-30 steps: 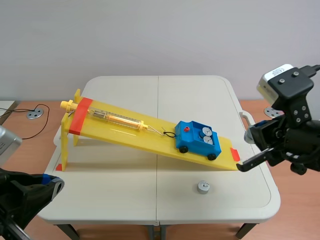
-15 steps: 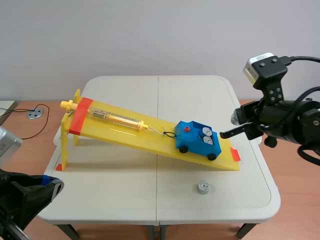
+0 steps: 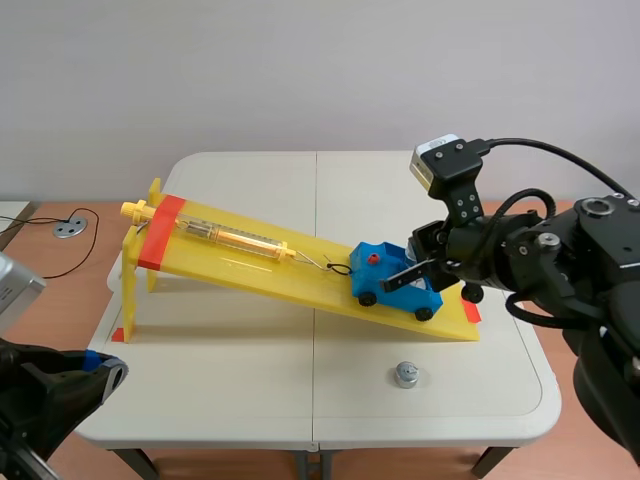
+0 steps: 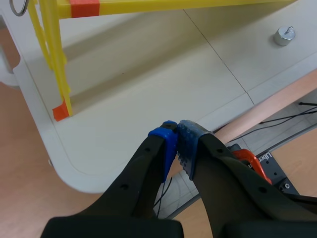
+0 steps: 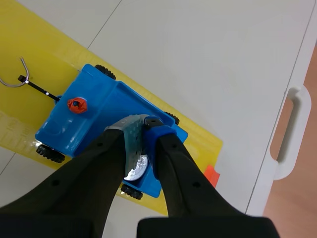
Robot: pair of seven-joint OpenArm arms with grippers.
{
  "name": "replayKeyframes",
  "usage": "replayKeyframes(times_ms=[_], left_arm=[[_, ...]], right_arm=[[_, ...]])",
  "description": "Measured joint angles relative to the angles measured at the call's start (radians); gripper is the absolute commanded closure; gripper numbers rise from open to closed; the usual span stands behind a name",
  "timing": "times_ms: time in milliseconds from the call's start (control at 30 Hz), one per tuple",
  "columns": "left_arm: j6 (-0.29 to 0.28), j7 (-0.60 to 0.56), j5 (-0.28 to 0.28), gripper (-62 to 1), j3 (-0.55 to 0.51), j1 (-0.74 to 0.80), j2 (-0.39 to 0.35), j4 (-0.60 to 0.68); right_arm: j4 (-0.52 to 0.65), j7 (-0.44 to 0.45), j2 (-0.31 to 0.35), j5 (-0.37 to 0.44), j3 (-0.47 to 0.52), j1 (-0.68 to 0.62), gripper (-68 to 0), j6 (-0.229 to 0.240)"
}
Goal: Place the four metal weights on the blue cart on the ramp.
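The blue cart [image 3: 385, 283] [image 5: 81, 126] sits low on the yellow ramp [image 3: 250, 262], hooked to a spring scale [image 3: 225, 236]. My right gripper [image 3: 392, 283] [image 5: 144, 121] hangs over the cart's rear bed. Its fingers are pressed together above a silver metal weight [image 5: 135, 171] in the bed, which shows in the slit just behind the pads. The arm hides most of the bed. Another metal weight [image 3: 405, 375] [image 4: 285, 35] stands on the table in front of the ramp's low end. My left gripper [image 3: 105, 372] [image 4: 177, 130] is shut on nothing, off the table's front left corner.
The ramp [image 4: 148, 6] rests on yellow legs [image 4: 57, 69] at the left, with orange tape at both ends. Ahead of the right gripper, the white table [image 5: 213, 54] lies beyond the cart. A table handle [image 5: 290, 134] is at the right edge.
My right arm has swung from beside the table's right edge leftward to over the cart. The left arm, the cart and the weight on the table have not moved.
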Motion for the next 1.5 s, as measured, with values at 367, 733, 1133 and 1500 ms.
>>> replayKeyframes(times_ms=[367, 733, 1133, 1500], left_arm=[[0.0, 0.0, 0.0, -4.0, 0.0, 0.0, 0.0, 0.0], [0.0, 0.0, 0.0, -4.0, 0.0, 0.0, 0.0, 0.0], [0.0, 0.0, 0.0, -4.0, 0.0, 0.0, 0.0, 0.0], [0.0, 0.0, 0.0, -4.0, 0.0, 0.0, 0.0, 0.0]], right_arm=[[-0.016, 0.019, -0.008, -0.01, -0.006, 0.004, -0.7, -0.006], [-0.016, 0.037, -0.01, -0.017, -0.018, 0.003, -0.7, -0.008], [-0.034, 0.092, -0.01, -0.018, -0.018, 0.003, -0.7, -0.008], [-0.049, 0.106, -0.01, -0.017, -0.018, 0.004, -23.2, -0.008]])
